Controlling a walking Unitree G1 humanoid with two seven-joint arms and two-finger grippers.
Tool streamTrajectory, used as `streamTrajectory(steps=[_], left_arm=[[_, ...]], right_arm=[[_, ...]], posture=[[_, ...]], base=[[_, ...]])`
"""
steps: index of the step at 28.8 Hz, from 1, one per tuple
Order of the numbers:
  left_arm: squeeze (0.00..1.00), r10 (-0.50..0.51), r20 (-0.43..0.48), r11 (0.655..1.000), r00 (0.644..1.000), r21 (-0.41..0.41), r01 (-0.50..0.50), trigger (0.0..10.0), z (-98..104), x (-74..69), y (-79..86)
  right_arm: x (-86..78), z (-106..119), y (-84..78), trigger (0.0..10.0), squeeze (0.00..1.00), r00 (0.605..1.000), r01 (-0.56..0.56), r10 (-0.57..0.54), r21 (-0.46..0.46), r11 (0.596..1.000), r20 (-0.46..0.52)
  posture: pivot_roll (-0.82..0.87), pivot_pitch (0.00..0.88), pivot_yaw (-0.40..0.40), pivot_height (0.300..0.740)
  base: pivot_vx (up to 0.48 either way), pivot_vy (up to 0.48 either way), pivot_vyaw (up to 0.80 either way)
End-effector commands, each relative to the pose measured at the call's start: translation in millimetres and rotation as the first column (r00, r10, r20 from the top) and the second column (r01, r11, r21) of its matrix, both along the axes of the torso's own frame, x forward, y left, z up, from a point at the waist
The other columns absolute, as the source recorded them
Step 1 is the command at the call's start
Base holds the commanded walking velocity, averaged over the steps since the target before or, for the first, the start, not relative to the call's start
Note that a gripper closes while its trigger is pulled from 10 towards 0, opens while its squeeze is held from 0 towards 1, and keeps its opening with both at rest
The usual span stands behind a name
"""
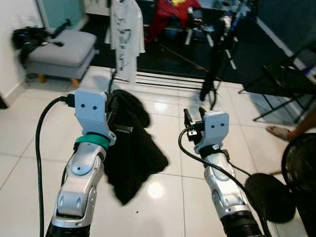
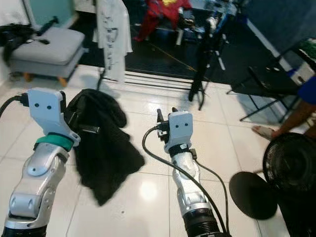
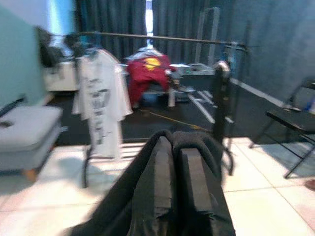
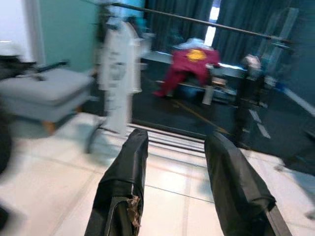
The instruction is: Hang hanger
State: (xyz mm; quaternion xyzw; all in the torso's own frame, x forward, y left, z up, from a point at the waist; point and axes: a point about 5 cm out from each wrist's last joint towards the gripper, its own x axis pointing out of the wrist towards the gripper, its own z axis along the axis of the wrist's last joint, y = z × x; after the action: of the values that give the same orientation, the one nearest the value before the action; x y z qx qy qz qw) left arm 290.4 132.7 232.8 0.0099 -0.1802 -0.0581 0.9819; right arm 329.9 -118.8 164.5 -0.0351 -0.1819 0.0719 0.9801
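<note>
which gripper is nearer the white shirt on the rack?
Left. The left gripper, shut on the black garment, sits below the white shirt. The right gripper, open, is farther off to the right.

White tile floor [image 1: 163,111]; on it: grey ottoman [image 1: 61,52], tripod [image 1: 213,74], folding chair [image 1: 281,81], fan base [image 1: 269,197], person's sandalled foot [image 1: 279,132].

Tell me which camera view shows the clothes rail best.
The left wrist view: the clothes rail runs across it, with a white shirt hanging from it. The right wrist view shows it blurred. In the eye views the shirt hangs from above the frame, so the bar itself is cut off.
</note>
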Motion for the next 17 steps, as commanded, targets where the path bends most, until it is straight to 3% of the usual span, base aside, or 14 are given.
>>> streamTrajectory(steps=[1, 13, 17], left_arm=[[0.00, -0.036, 0.030, 0.999, 0.999, -0.004, 0.036, 10.0, 5.0, -1.3, -8.8], [0.00, -0.038, 0.027, 0.999, 0.999, -0.003, 0.038, 10.0, 3.9, 0.1, -9.4], [0.00, 0.000, 0.024, 0.999, 1.000, 0.036, -0.001, 10.0, 2.0, 2.5, -6.4]], right_arm=[[-0.9, -5.9, -9.5, 10.0, 0.00, 0.999, 0.029, -0.029, 0.001, 1.000, -0.024], [-0.5, -4.6, -9.6, 10.0, 0.00, 0.999, 0.031, -0.031, -0.009, 0.999, -0.013], [0.1, -1.0, -7.5, 10.0, 0.00, 1.000, 0.023, -0.023, -0.010, 1.000, -0.003]], posture=[[0.01, 0.059, -0.017, 0.740], [0.01, 0.057, -0.017, 0.740], [0.00, 0.057, -0.014, 0.740]], base=[[0.472, 0.000, -0.79], [0.476, 0.000, -0.73], [0.480, 0.000, 0.00]])
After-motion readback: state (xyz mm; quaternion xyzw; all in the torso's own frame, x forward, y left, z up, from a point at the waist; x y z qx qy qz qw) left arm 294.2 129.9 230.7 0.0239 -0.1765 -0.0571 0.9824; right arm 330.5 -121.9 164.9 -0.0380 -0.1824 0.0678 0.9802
